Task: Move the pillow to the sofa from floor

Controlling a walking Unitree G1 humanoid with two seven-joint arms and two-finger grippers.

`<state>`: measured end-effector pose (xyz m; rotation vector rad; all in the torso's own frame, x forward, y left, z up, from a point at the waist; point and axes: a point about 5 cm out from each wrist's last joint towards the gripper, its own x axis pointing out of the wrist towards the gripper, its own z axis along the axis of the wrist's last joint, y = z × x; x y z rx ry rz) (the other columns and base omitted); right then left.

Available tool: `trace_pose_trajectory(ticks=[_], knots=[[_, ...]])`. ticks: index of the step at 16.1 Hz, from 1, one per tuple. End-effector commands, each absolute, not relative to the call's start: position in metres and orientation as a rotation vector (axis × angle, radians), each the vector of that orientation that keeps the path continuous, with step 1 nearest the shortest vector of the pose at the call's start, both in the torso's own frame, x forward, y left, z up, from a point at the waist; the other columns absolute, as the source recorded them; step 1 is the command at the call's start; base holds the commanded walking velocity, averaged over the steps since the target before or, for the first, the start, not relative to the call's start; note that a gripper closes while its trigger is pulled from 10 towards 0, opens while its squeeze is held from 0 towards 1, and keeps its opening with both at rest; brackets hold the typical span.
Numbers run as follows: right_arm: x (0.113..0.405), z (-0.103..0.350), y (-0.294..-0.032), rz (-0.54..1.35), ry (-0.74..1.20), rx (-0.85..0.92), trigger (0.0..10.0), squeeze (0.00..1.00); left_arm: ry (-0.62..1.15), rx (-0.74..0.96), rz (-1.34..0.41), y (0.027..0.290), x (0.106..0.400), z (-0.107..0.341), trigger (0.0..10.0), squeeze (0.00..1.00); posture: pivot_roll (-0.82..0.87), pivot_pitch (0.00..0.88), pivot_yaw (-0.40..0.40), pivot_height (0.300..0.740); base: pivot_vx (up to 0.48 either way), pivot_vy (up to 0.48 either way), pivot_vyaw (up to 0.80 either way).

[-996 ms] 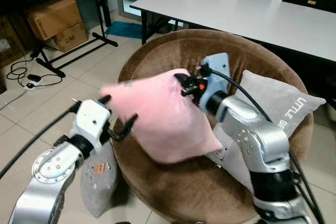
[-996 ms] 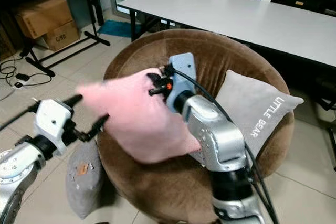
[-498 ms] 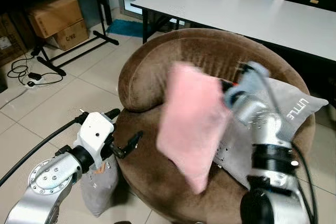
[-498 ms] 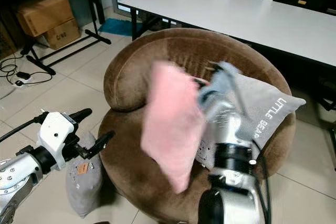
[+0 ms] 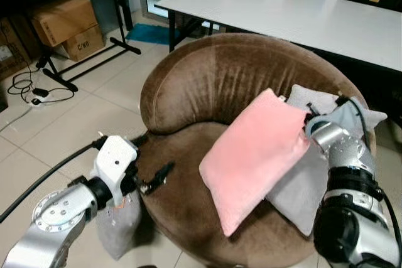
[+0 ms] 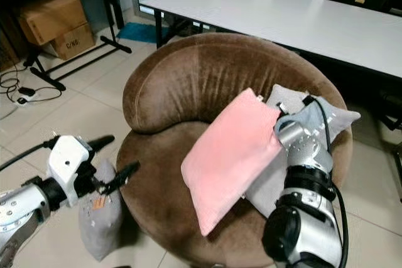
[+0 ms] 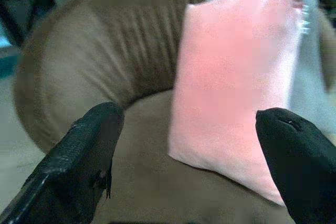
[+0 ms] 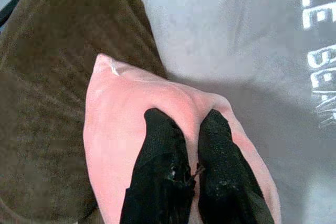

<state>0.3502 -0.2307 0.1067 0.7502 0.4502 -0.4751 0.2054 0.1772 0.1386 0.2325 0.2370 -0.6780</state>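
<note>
While right pincer stays clamped on pink pillow edge, pillow leans on sofa seat against grey cushion. I judge placing step nearly done; next: release, withdraw. Left pincer spread apart, idle, pillow ahead.

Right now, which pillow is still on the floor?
The small grey pillow beside the sofa, under the left gripper; the pink pillow and lettered grey one lie on the seat.

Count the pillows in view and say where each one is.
3. The pink pillow leans on the round brown sofa, pinched by the right gripper. A grey printed pillow stands behind it. Another grey pillow lies on the floor beside the sofa.
</note>
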Motion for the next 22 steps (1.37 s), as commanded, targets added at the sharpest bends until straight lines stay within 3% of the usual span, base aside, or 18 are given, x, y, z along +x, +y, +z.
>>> trace_pose_trajectory(ticks=[1,2,6,9,11,12,16,17,19,22], knots=[[0.354,0.113,-0.235,-0.471,0.412,0.736,10.0,0.33,0.26,0.209,-0.71,0.175,0.203,0.137,10.0,0.27,0.08,0.0,-0.037,0.74,0.0,0.0,0.0],[0.348,0.105,-0.238,-0.511,0.441,0.724,10.0,1.0,0.281,0.16,-0.718,0.176,0.2,0.132,10.0,0.27,0.08,0.0,-0.038,0.74,0.0,0.0,0.0],[0.335,0.097,-0.248,-0.552,0.415,0.617,10.0,1.0,0.325,0.161,-0.689,0.192,0.199,0.111,10.0,0.27,0.08,0.0,-0.046,0.74,0.0,0.0,0.0],[0.318,0.111,-0.257,-0.539,0.33,0.559,10.0,1.0,0.379,0.132,-0.677,0.206,0.196,0.07,10.0,0.27,0.07,0.0,-0.047,0.74,0.0,0.0,0.0],[0.308,0.127,-0.255,-0.501,0.264,0.419,10.0,1.0,0.314,0.139,-0.584,0.209,0.198,0.056,10.0,0.25,0.06,0.0,-0.046,0.74,0.0,0.0,0.0],[0.303,0.151,-0.247,-0.441,0.134,0.272,10.0,1.0,0.29,0.152,-0.505,0.208,0.201,0.043,10.0,0.24,0.05,0.0,-0.046,0.74,0.0,0.0,0.0],[0.303,0.151,-0.247,-0.441,0.134,0.272,10.0,1.0,0.29,0.152,-0.505,0.208,0.201,0.043,10.0,0.24,0.05,0.0,-0.046,0.74,0.0,0.0,0.0],[0.297,0.163,-0.216,-0.264,0.052,0.169,10.0,0.0,0.304,0.153,-0.414,0.214,0.208,0.022,10.0,0.22,0.04,0.0,-0.051,0.74,0.0,0.345,0.0],[0.285,0.168,-0.166,0.0,0.036,0.12,10.0,0.0,0.314,0.189,-0.319,0.222,0.221,0.002,10.0,0.22,0.04,0.0,-0.048,0.74,0.0,0.362,0.0],[0.284,0.165,-0.158,0.044,0.075,0.074,10.0,0.0,0.142,0.222,-0.298,0.235,0.235,0.043,10.0,0.22,0.03,0.0,-0.047,0.74,0.0,0.361,0.0]])
